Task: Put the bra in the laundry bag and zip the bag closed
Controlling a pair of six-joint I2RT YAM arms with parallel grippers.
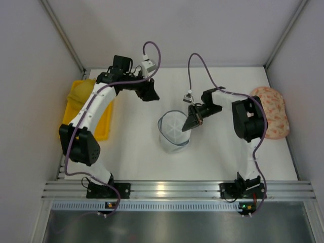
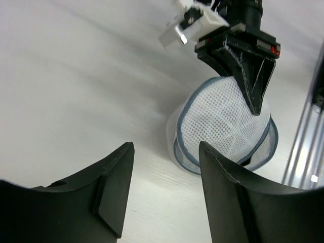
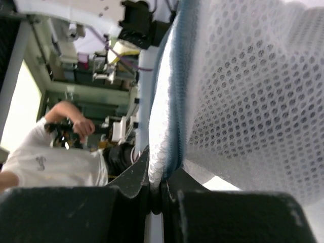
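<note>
The laundry bag (image 1: pixel 173 131) is a white mesh bag with a dark blue-grey zipper rim, standing at the table's middle. It also shows in the left wrist view (image 2: pixel 223 121) and fills the right wrist view (image 3: pixel 243 91). My right gripper (image 1: pixel 191 123) is shut on the bag's upper rim and holds that half up; the rim is pinched between its jaws (image 3: pixel 162 169). My left gripper (image 1: pixel 149 93) is open and empty, hovering behind and left of the bag (image 2: pixel 166 147). The black bra is not clearly in view; only a small dark patch (image 2: pixel 245 161) shows in the gap between the bag's halves.
A yellow tray (image 1: pixel 104 126) with a mustard-yellow bra (image 1: pixel 83 91) sits at the left wall. A pink floral bra (image 1: pixel 273 109) lies at the right wall. White walls close in the table; an aluminium rail (image 1: pixel 177 190) runs along the near edge.
</note>
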